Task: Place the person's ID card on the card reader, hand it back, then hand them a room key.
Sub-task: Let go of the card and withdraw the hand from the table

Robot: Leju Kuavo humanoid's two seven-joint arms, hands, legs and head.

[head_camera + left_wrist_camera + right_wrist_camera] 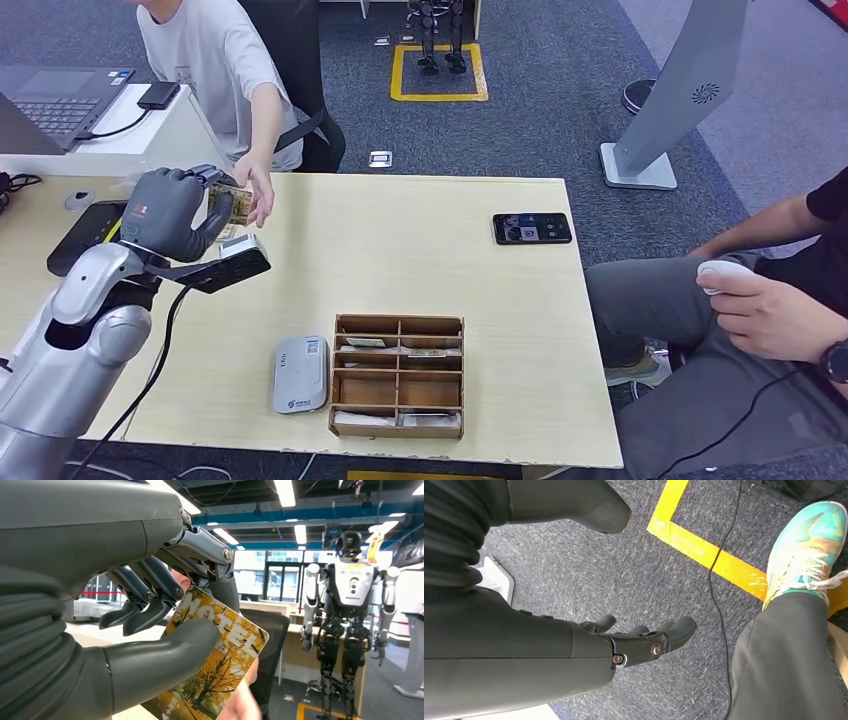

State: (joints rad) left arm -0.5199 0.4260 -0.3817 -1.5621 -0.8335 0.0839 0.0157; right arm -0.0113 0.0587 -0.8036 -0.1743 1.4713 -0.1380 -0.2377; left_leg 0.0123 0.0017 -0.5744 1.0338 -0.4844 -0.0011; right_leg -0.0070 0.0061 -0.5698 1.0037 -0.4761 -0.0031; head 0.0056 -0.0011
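Observation:
My left hand (172, 212) is raised over the table's far left corner and pinches a hotel room key card (232, 205) with a yellow autumn-tree print. In the left wrist view the card (220, 665) sits between my thumb (165, 652) and fingers (150, 602). A seated person's hand (257, 190) touches the card's far edge. The white card reader (301, 373) lies flat near the table's front edge. My right hand (644, 640) hangs beside my body over the carpet, fingers apart and holding nothing.
A wooden divided box (398, 375) with cards stands right of the reader. A black phone (531, 228) lies at the table's far right. Another person sits at the right holding a white controller (722, 272). A laptop (58, 100) sits on the side desk.

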